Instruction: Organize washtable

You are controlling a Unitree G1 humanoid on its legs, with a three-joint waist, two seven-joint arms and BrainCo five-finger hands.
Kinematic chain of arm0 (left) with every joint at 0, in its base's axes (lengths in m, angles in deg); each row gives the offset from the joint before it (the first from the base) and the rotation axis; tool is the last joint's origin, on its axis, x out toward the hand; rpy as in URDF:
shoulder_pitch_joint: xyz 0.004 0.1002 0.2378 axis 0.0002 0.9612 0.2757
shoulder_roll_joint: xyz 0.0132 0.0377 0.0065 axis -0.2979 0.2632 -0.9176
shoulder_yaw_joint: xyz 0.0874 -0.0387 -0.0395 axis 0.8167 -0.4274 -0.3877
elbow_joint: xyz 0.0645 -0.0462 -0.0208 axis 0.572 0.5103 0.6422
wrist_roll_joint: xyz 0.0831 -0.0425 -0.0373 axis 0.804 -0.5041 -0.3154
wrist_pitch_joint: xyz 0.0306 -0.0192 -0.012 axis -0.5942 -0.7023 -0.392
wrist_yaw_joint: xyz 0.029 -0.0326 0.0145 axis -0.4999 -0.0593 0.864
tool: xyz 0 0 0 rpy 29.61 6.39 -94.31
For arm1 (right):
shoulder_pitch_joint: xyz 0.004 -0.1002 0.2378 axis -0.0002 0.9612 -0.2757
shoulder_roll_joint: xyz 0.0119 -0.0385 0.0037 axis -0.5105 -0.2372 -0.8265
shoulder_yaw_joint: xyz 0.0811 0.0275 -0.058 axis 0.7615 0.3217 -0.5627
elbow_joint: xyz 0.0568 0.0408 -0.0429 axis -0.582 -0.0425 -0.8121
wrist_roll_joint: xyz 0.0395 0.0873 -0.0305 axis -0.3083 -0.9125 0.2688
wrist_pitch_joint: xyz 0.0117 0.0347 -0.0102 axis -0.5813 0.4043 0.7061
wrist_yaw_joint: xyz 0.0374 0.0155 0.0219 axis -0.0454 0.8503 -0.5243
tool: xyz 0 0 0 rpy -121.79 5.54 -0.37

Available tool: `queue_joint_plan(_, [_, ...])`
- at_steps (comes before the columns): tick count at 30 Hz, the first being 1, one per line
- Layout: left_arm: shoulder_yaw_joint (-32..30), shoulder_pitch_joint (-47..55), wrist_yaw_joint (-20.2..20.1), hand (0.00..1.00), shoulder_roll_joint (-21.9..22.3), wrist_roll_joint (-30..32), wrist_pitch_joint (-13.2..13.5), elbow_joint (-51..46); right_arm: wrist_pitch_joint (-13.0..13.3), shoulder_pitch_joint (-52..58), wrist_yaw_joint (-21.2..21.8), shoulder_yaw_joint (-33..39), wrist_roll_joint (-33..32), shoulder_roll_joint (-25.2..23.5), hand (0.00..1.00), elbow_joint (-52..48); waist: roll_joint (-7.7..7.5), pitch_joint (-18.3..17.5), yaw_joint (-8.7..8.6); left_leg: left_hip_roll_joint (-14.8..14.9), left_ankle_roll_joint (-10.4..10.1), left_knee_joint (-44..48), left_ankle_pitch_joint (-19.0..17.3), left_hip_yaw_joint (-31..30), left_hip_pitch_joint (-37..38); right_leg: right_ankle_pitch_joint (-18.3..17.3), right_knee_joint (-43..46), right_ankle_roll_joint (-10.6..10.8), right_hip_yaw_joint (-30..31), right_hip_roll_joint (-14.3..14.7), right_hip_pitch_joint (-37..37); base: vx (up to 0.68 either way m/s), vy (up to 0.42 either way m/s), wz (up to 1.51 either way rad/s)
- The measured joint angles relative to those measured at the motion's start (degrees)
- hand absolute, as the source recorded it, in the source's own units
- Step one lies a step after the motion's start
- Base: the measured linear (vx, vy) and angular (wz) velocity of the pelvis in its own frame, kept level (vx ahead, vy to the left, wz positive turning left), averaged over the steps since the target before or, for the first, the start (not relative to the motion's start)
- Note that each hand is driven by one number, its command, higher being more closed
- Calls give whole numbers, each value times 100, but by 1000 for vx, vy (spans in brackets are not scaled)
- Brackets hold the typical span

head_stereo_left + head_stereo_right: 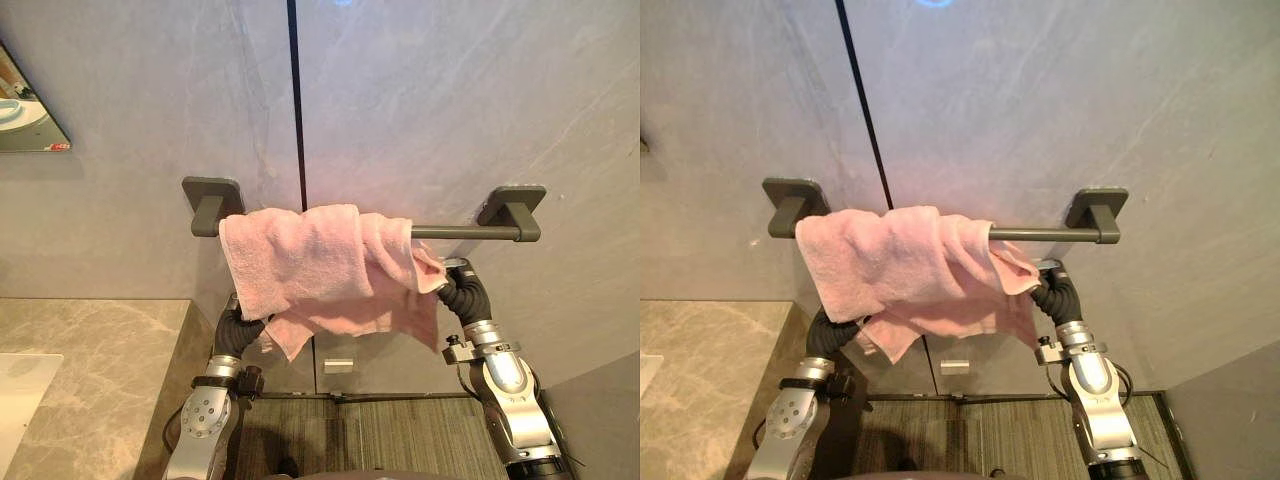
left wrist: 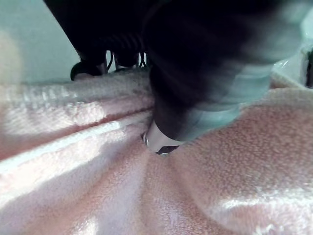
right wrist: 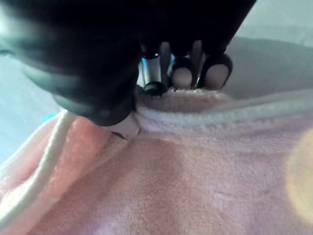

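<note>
Pink towel (image 1: 320, 265) hangs bunched over the left half of a dark grey towel bar (image 1: 465, 232), which is fixed by two brackets to a grey stone wall (image 1: 420, 100). The cloth is folded unevenly, with one corner drooping lower at the middle and another flap at the right end, while the right part of the bar is bare. The left hand (image 2: 195, 98) reaches up under the towel's lower left edge; in its wrist view the thumb (image 2: 161, 141) presses into the pink pile and dark fingertips (image 2: 84, 71) show just past a fold, so the cloth is pinched between them. The right hand (image 3: 98, 88) is at the towel's right flap, its thumb on the near face of the white-edged hem and its fingertips (image 3: 215, 73) curled over the far side, gripping the hem. A beige marble counter (image 1: 90, 360) lies at the lower left, and the corner of a mirror (image 1: 25, 110) shows on the wall above it.
</note>
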Motion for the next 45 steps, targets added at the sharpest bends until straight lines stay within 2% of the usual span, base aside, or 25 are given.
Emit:
queue_joint_plan(4, [1,2,-32,100,80,-6,29,-160,1,111,-3,223,6,1,100,-175,-17,-6,0,0,2,1,-4,9,-3,0,-3,0,9,1,-5,0,0,0])
queue_joint_plan(13, [2,-1,-145,100,105,-10,49,-300,1,163,-3,450,42,0,100,-178,-30,-4,-142,2,7,1,-25,68,15,3,-2,5,65,2,-18,-6,-2,-2])
queue_joint_plan(24, [6,-51,-242,100,248,-120,45,-262,-16,190,0,556,-196,-189,100,107,-28,-4,-170,2,6,1,-40,101,19,3,-10,6,91,3,-24,0,-1,-1])
queue_joint_plan(28, [7,-63,-243,100,408,-120,37,29,-57,156,4,556,-228,-251,100,451,-15,-11,-180,0,6,-1,-40,101,20,3,-9,7,90,1,-24,0,0,0])
queue_joint_plan(45, [7,-259,-248,100,405,-204,33,906,-2,-146,38,475,-207,-415,100,1353,-15,-111,-191,-11,6,-5,-34,45,4,-7,-11,18,45,-8,-16,0,0,1])
